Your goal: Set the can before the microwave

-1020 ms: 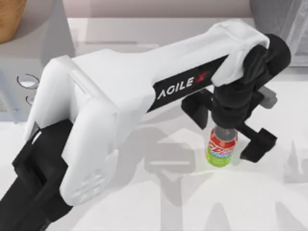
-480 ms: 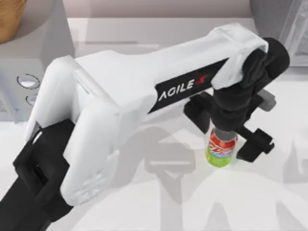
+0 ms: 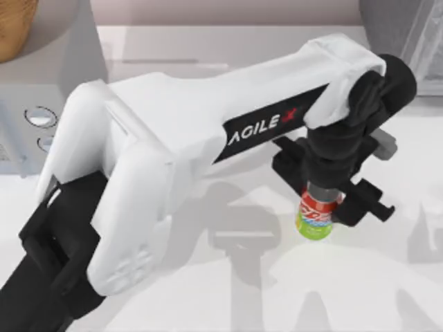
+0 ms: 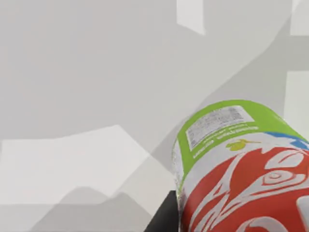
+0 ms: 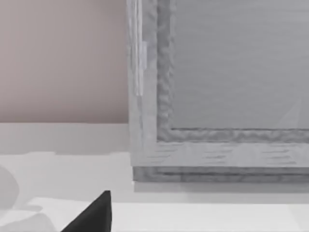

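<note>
The can stands upright on the counter, right of the microwave; the left hand clamps it for carrying.

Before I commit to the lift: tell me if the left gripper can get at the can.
Probably yes: the left gripper already straddles the upright can, fingers closed in against its sides, nothing between them.

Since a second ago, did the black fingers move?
Yes. The left gripper closed inward: its fingers, spread wide around the can before, now sit tight against it. The can itself stayed put on the table.
</note>
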